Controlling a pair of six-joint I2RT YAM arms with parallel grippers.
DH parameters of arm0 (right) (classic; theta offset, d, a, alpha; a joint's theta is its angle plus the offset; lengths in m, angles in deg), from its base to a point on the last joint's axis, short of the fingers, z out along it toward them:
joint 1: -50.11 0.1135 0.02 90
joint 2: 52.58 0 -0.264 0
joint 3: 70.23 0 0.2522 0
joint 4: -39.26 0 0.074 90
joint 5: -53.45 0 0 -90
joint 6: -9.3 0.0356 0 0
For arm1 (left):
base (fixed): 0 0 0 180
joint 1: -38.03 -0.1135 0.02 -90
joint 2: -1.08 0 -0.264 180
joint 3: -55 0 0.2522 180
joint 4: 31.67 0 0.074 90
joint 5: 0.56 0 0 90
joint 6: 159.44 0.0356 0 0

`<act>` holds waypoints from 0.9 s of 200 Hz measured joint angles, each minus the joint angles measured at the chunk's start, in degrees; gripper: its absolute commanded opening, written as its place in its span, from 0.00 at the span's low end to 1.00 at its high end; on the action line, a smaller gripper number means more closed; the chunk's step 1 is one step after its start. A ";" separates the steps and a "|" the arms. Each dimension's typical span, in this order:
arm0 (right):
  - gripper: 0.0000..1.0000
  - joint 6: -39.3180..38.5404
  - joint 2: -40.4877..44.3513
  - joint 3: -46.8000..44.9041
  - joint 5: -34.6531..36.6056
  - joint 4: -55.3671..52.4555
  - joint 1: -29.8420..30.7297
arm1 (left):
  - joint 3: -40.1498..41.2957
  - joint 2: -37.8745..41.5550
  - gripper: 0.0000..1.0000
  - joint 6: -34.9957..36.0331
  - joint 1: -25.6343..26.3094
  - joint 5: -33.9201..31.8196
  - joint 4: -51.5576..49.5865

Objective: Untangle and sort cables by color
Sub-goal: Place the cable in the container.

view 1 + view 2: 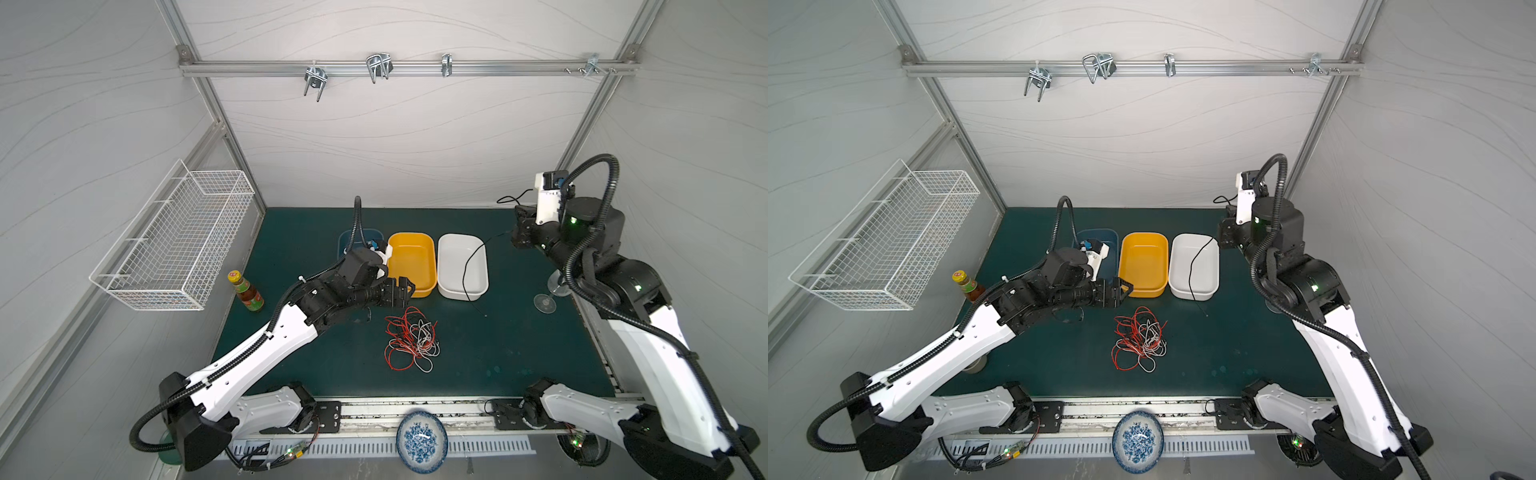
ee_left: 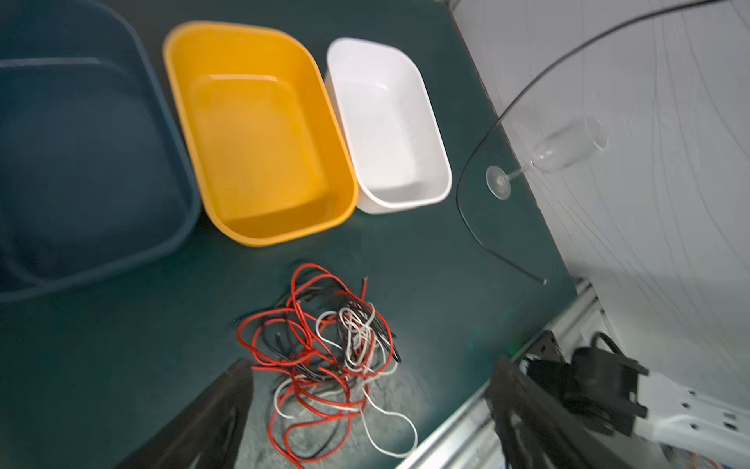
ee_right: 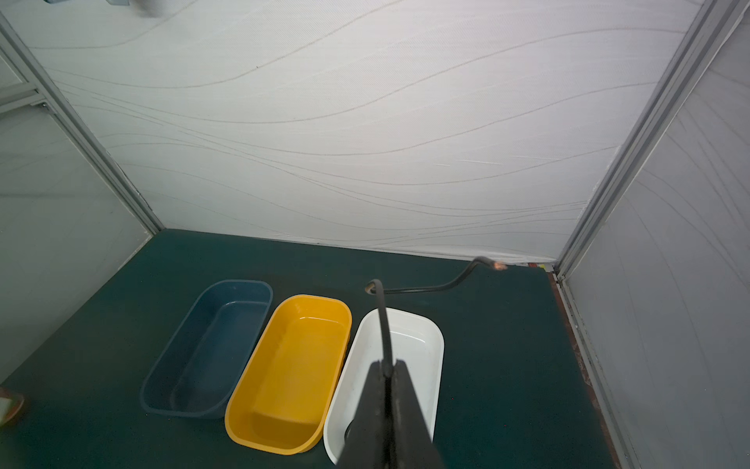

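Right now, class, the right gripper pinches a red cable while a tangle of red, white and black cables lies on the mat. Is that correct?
One slip: the right gripper pinches a black cable, not a red one, as the right wrist view shows. The tangle does lie on the mat.

The table (image 1: 519, 353) is bare in front of the tangle of cables (image 1: 411, 338) and to its right, so there is wide room there. Behind the tangle, the blue bin (image 1: 1106, 237), yellow bin (image 1: 411, 262) and white bin (image 1: 453, 253) stand in a close row. A black cable (image 1: 465, 272) arches over the white bin, clear of the table. The left arm (image 1: 291, 328) crosses the left side, and a wine glass (image 1: 545, 302) is near the right edge.
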 measured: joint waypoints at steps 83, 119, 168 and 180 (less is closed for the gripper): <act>0.00 4.79 -6.49 -6.03 -7.85 8.11 -7.13 | 15.15 12.94 0.99 9.97 -0.04 -19.10 5.90; 0.00 5.70 -7.72 -8.76 -7.91 12.04 -7.39 | 17.81 15.61 0.99 10.73 -0.04 -21.11 9.03; 0.00 6.99 -7.76 -8.94 -7.67 16.17 -7.39 | 17.81 15.54 0.99 11.52 -0.04 -22.82 10.21; 0.00 7.17 -7.91 -8.94 -7.56 16.98 -7.39 | 17.81 15.54 0.99 11.58 -0.04 -22.97 10.21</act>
